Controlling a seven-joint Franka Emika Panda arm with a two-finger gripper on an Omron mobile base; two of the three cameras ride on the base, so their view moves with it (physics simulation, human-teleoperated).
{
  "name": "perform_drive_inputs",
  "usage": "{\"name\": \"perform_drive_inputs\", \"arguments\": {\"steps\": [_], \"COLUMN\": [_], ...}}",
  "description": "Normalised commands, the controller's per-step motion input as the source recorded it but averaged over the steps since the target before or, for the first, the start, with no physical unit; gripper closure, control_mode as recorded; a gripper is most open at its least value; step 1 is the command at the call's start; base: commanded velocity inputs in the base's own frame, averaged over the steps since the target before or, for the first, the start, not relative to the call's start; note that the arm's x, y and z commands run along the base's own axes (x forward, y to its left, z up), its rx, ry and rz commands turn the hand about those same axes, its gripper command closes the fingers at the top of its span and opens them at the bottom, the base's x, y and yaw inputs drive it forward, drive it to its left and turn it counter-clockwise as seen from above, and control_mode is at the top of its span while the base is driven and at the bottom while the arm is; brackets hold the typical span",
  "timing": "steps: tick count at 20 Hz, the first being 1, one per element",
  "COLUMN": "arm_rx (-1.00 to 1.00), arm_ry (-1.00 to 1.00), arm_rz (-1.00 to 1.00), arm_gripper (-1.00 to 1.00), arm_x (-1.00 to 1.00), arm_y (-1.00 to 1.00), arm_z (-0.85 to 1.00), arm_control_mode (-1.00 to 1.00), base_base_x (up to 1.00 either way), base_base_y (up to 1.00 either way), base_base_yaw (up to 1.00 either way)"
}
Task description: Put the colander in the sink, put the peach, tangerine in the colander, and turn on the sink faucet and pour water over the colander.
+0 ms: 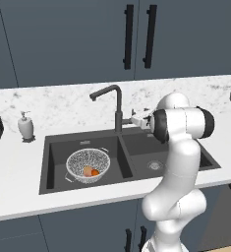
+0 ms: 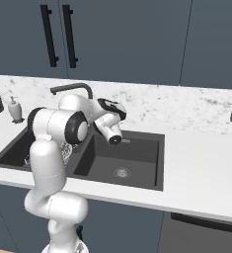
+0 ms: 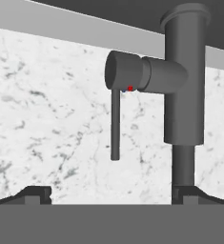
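The white table [image 1: 18, 172] carried the dark double sink [image 1: 53, 147], and the arm reached over its right basin toward the sink faucet [image 1: 118, 106], presumably because only the water step remained. The colander [image 1: 87, 165] sat in the left basin under the spout, so a stream would fall into it. Inside lay the peach [image 1: 88, 171] and the tangerine [image 1: 95, 173], touching. The pincer [image 3: 111, 198] faced the faucet's lever [image 3: 115, 124], its fingertips [image 3: 35, 194] spread wide and holding nothing, apparently lined up to push the lever
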Motion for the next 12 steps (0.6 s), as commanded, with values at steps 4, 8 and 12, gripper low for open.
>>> {"name": "perform_drive_inputs", "arguments": {"steps": [4,8,12], "arm_rx": [0.00,0.00,0.00], "arm_ry": [0.06,0.13,0.06], "arm_rz": [-0.05,-0.01,0.00], "arm_gripper": [-1.00,-1.00,-1.00], "arm_x": [0.32,0.48,0.52], "arm_y": [0.09,0.01,0.00], "arm_z": [-0.24,-0.34,-0.18], "arm_control_mode": [-1.00,-1.00,-1.00], "base_base_x": [0.00,0.00,0.00], "base_base_y": [0.00,0.00,0.00], "base_base_yaw": [0.00,0.00,0.00]}}
